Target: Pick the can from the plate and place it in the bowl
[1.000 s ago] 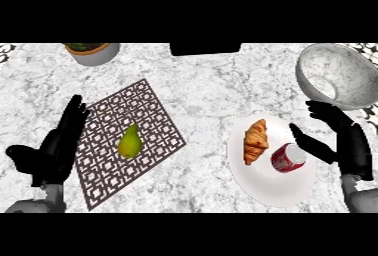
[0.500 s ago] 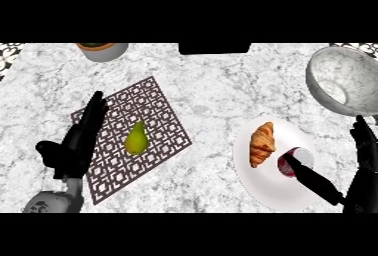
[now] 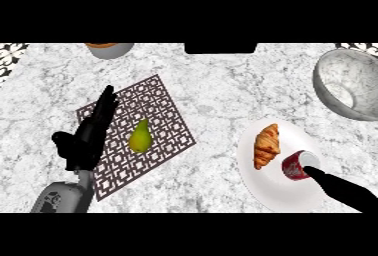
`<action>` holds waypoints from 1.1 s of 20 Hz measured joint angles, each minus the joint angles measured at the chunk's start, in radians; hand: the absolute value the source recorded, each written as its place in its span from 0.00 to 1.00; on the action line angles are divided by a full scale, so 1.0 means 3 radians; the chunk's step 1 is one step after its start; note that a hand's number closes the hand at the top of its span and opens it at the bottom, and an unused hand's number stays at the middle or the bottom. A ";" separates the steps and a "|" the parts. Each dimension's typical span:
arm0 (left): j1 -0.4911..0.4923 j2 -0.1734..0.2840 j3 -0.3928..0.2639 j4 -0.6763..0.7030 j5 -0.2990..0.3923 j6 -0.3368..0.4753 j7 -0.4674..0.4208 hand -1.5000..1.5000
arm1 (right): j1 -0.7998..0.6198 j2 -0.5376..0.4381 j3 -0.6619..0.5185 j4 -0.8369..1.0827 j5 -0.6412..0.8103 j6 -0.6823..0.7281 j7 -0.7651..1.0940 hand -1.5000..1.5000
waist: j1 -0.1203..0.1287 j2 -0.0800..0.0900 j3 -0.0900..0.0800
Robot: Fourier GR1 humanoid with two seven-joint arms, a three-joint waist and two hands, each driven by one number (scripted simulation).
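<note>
Head view: marble counter [image 3: 221,75] — right robot hand [image 3: 347,190] touching can [image 3: 299,165], grip unclear; left robot hand [image 3: 88,135] fingers straight.

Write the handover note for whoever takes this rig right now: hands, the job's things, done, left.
Left hand: open, resting over the patterned mat's left edge, holding nothing.
Right hand: only part shows, a fingertip at the can; grip cannot be told.
Can lies on its side on the plate, beside the croissant.
Bowl at the upper right.
Done: nothing moved to the bowl.
Left: grasp, lift, place in bowl.
</note>
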 measured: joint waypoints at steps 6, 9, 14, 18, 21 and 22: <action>0.0021 -0.0057 -0.0040 -0.0001 -0.0048 -0.0005 -0.0036 0.50 | -0.0209 -0.0057 -0.0045 -0.0052 -0.0094 0.0548 0.0743 0.00 | 0.0041 0.0004 0.0006; 0.0018 -0.0050 -0.0002 0.0031 -0.0034 -0.0051 -0.0052 0.50 | -0.0276 0.0020 0.0000 0.0072 -0.0142 0.0673 0.0826 0.00 | 0.0047 0.0006 0.0010; 0.0100 -0.0112 -0.0037 -0.0124 -0.0100 -0.0025 0.0034 0.50 | -0.0281 0.0134 -0.0020 0.0110 -0.0220 0.0842 0.0869 0.00 | 0.0043 0.0002 0.0014; 0.0059 -0.0118 0.0050 -0.0079 -0.0116 -0.0081 0.0015 0.50 | -0.0085 0.0293 -0.0019 0.0083 -0.0219 0.0870 0.0714 0.00 | 0.0031 0.0000 0.0014; 0.0049 -0.0141 0.0099 -0.0072 -0.0157 -0.0114 0.0006 0.50 | -0.0027 0.0437 -0.0084 0.0041 -0.0219 0.0924 0.0630 0.00 | 0.0029 0.0001 0.0016; 0.0054 -0.0168 0.0085 -0.0074 -0.0192 -0.0100 0.0023 0.50 | 0.0000 0.0477 -0.0099 0.0004 -0.0216 0.0939 0.0609 0.00 | 0.0028 0.0001 0.0016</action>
